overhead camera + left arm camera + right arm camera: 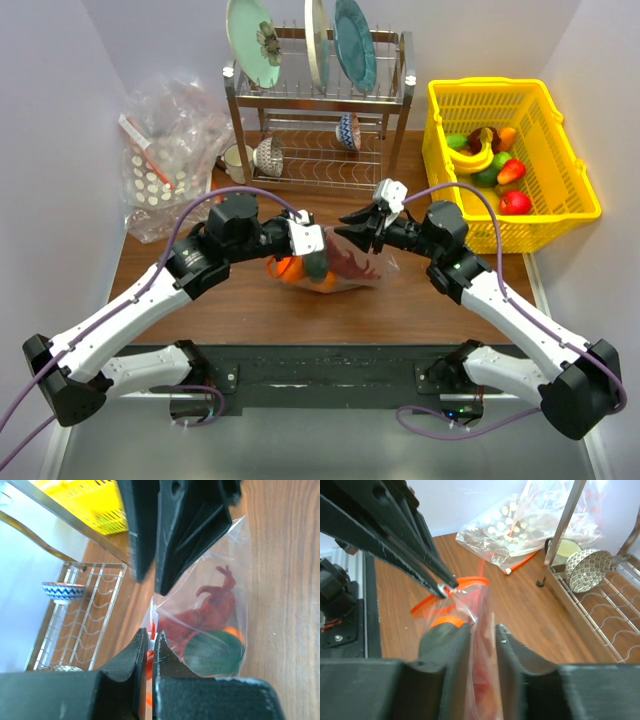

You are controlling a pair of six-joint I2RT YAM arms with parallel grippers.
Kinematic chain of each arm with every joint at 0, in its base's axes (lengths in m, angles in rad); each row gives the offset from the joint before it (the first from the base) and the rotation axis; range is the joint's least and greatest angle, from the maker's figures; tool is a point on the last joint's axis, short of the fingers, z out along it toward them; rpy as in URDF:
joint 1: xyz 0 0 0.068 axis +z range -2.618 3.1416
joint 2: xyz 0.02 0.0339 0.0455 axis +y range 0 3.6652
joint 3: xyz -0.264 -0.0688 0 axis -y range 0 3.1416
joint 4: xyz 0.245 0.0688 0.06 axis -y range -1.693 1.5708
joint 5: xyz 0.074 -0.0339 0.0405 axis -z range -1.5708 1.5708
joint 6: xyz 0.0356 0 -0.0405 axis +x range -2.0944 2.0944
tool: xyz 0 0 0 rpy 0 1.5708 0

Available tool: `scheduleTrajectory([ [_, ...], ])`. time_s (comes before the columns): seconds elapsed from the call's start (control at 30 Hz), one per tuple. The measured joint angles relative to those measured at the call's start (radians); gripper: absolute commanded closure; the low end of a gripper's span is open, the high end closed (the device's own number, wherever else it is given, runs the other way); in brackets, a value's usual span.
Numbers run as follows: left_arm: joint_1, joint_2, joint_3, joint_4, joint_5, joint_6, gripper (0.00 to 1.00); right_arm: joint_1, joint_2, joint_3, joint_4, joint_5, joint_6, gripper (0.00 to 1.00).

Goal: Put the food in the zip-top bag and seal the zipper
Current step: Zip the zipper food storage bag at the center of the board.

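The zip-top bag is held up above the brown table between my two grippers. It holds the red lobster, the dark green fruit and the orange. My left gripper is shut on the bag's top edge at the red-and-white zipper band; it also shows in the top view. My right gripper stands astride the same top edge, its jaws a narrow gap apart with the clear film between them; it also shows in the top view. The bag hangs from my left gripper alone.
A metal dish rack with plates and bowls stands right behind the bag. A yellow basket of toy fruit sits at the back right. A heap of clear white-dotted bags lies at the back left, with a mug beside it.
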State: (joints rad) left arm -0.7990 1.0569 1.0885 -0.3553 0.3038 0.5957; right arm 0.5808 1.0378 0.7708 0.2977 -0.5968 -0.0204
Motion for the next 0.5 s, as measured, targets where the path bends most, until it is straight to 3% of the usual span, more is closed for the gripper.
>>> scheduleTrajectory([
  [0.13, 0.0, 0.023, 0.009, -0.032, 0.008, 0.0, 1.0, -0.005, 0.012, 0.024, -0.006, -0.053, -0.043, 0.48],
  [0.5, 0.0, 0.07, 0.162, -0.147, 0.048, 0.021, 1.0, 0.003, 0.089, 0.169, -0.112, -0.193, -0.208, 0.51],
])
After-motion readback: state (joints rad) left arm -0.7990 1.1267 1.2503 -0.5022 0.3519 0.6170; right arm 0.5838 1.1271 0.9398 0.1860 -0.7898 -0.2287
